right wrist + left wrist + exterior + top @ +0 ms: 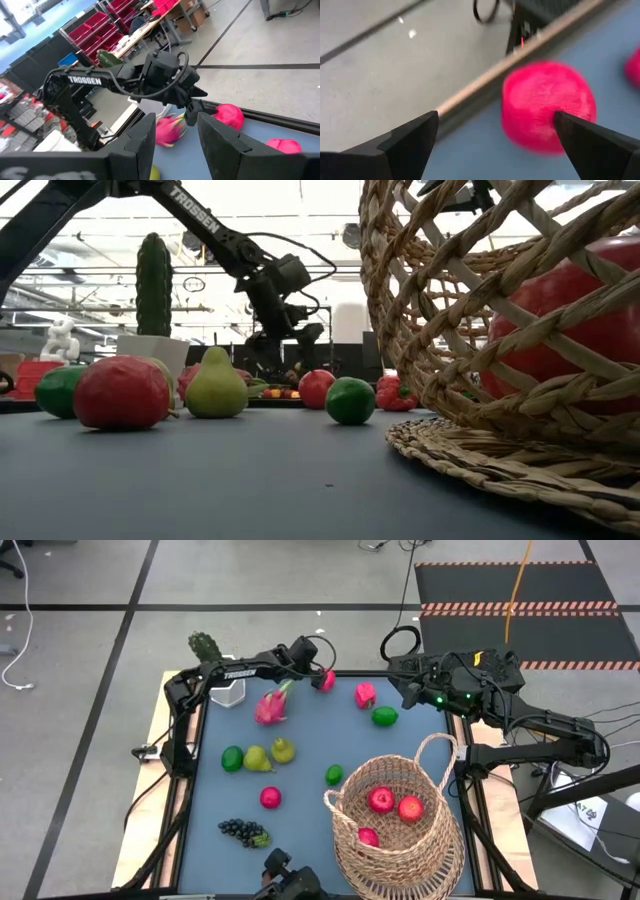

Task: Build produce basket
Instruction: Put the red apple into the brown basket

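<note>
The wicker basket [345, 825] stands at the near right with three red fruits [381, 800] inside. Loose produce lies on the blue mat: a dragon fruit [272, 705], pears [258, 758], limes [384, 717], a red apple [270, 797] and grapes [243, 831]. A pink apple [540, 100] sits by the table's far edge. My left gripper [495, 137] is open, slanting down just over it; one finger [592, 145] shows in front of the apple, the other [412, 137] beside it. My right gripper [172, 140] is raised at the far right, open, holding nothing.
A potted cactus [205, 645] in a white pot [228, 692] stands at the far left corner beside the left arm. Another pink-red fruit [365, 694] lies right of the pink apple. The table's far edge rail [485, 77] runs just behind the apple.
</note>
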